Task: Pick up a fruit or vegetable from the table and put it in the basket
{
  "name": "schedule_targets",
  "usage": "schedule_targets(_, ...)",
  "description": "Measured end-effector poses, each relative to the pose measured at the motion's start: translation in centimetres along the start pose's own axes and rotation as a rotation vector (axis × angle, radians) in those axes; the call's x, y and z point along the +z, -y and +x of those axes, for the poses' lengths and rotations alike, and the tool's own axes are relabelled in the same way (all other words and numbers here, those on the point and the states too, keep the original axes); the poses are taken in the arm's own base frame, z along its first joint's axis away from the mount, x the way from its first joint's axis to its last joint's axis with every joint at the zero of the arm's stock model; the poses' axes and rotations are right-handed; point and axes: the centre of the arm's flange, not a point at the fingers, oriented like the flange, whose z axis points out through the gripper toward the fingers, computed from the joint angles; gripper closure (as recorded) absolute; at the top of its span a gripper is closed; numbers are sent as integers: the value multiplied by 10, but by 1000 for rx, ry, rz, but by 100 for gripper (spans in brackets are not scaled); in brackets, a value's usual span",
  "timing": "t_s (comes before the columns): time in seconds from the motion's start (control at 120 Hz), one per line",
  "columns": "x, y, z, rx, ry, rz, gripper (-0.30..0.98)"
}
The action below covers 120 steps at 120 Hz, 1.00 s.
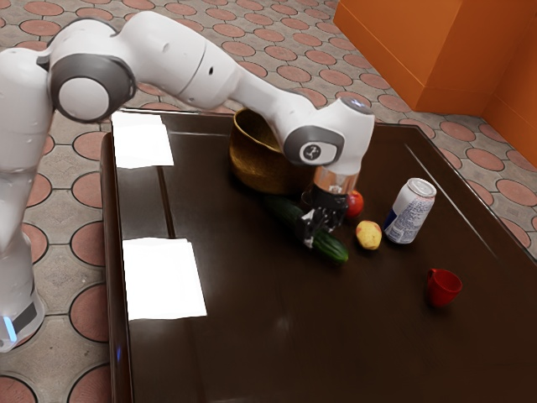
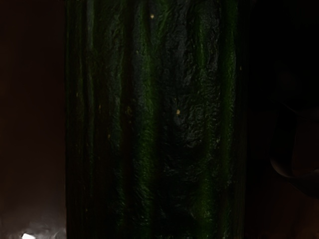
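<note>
Cucumber [image 1: 331,248] first: where is it?

On the table [image 1: 243,336], outside the basket [image 1: 252,159]. It lies lengthwise, one end close to the foot of the basket, the other pointing away from it, toward the exterior view's lower right.

And the hand [image 1: 323,222]?

Down at the cucumber, across its middle. The wrist view has the cucumber's ridged, dark green skin very close, with a few pale specks on it.

Pinching it, or spread around it?

I can't tell. The hand covers that stretch of the cucumber, and the wrist view is too dark to settle it.

What else is near the cucumber?

A yellow fruit [image 1: 368,236], just beside the free end, on the exterior view's right of it. Then a red fruit [image 1: 356,204], past the hand from the cucumber's free end, partly hidden.

Anything further from the cucumber?

A can [image 1: 411,211], upright, beyond the yellow fruit as you go from the cucumber toward the exterior view's right. A red cup [image 1: 443,288] is well apart from the cucumber, toward the exterior view's lower right.

Which way does its handle face?

Toward the cucumber's side.
</note>
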Motion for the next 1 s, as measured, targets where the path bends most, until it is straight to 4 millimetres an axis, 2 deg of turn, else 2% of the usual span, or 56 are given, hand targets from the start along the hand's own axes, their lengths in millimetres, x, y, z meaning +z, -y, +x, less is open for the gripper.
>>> schedule_targets(0.092, 2, 20, -1, -39, 56, 42, 47)
schedule_targets(0.133, -3, 32, -13, -36, 81, 47, 48)
schedule_targets(0.183, -15, 52, -36, -5, 98, 35, 49)
schedule_targets(0.217, -32, 65, -51, 34, 92, -1, 49)
schedule_targets(0.25, -56, 75, -62, 72, 83, -54, 49)
schedule_targets(0.292, -98, 77, -73, 109, 75, -133, 47)
schedule_targets(0.342, -143, 70, -75, 127, 62, -205, 48)
schedule_targets(0.375, -167, 59, -64, 119, 46, -240, 48)
schedule_targets(0.408, -187, 42, -40, 92, 23, -263, 48)
schedule_targets(0.442, -202, 22, -5, 47, -4, -274, 48)
schedule_targets(0.492, -220, -4, 57, -33, -42, -277, 49)
schedule_targets(0.575, -234, -31, 159, -157, -93, -253, 49)
schedule_targets(0.608, -233, -38, 189, -190, -110, -236, 49)
schedule_targets(0.642, -232, -41, 209, -207, -124, -219, 49)
schedule_targets(0.675, -227, -43, 217, -203, -135, -201, 49)
schedule_targets(0.708, -223, -44, 214, -181, -143, -185, 49)
schedule_targets(0.808, -209, -36, 169, -59, -156, -149, 48)
schedule_targets(0.85, -206, -34, 160, -25, -161, -139, 48)
schedule_targets(0.892, -205, -34, 162, -10, -164, -133, 48)
schedule_targets(1.0, -198, -43, 185, -10, -178, -109, 49)
